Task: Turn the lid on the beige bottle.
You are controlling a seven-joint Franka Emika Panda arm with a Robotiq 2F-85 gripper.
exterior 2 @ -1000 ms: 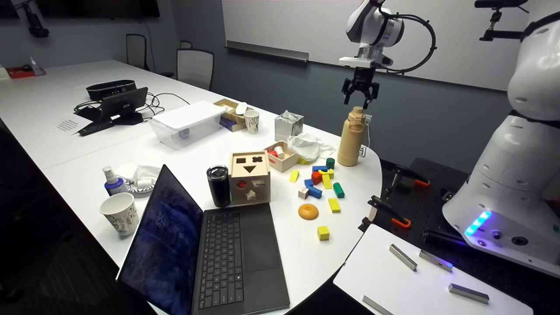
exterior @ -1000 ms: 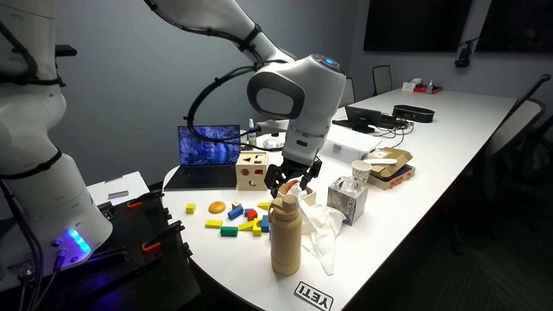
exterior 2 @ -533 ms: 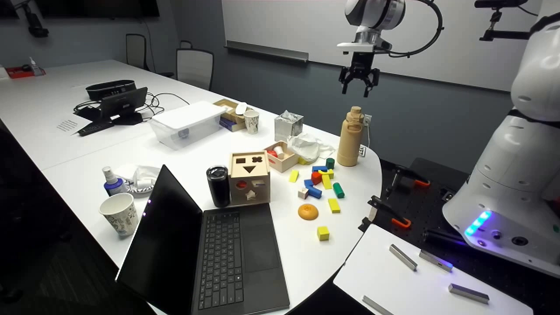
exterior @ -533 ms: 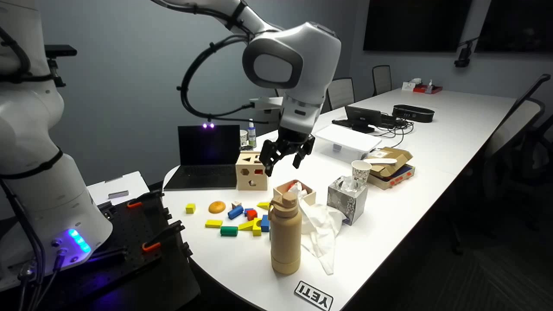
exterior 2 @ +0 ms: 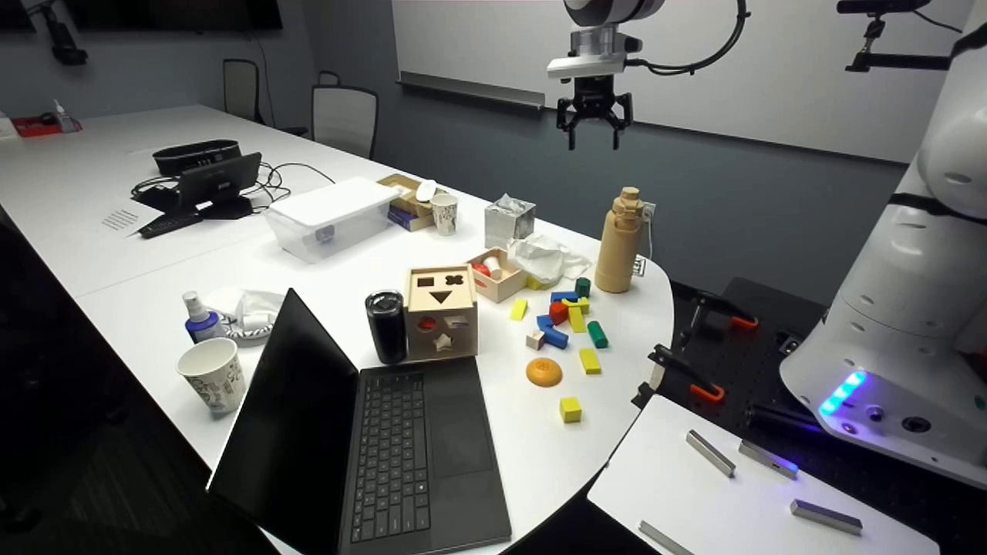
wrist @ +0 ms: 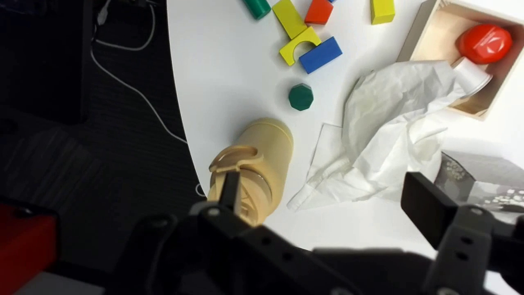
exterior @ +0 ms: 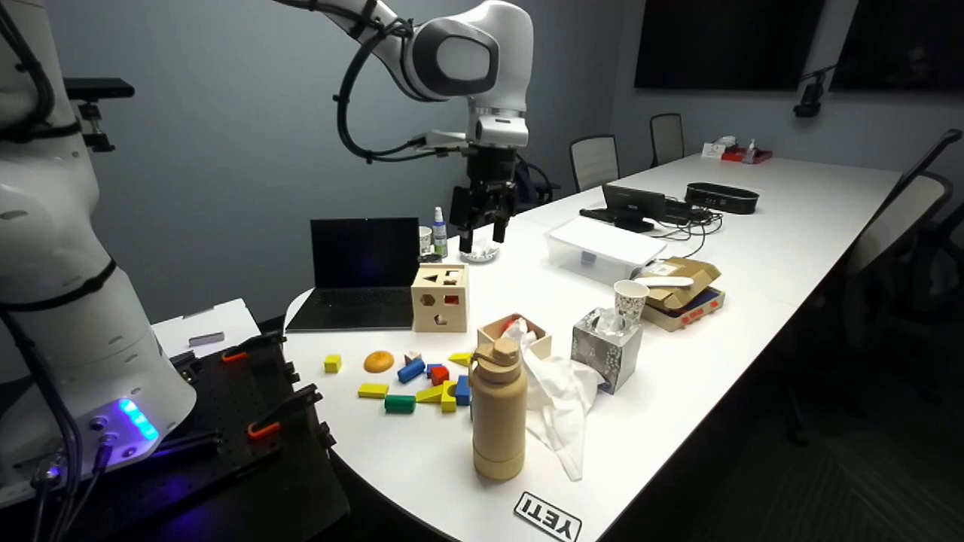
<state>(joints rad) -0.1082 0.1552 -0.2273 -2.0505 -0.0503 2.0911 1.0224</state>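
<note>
Bottle (exterior: 499, 421), long axis vertical, lid (exterior: 505, 352) upward

White arm (exterior: 512, 71), black cables (exterior: 344, 105) — blue-lit base (exterior: 98, 361), black hand (exterior 2: 594, 141)

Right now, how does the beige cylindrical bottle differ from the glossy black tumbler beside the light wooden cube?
The beige cylindrical bottle is pale and matte; the glossy black tumbler is dark and shiny. The bottle is taller than the tumbler. The bottle narrows to a raised, round tan lid; the tumbler is broadest near its top. Both stand upright on the white table.
</note>
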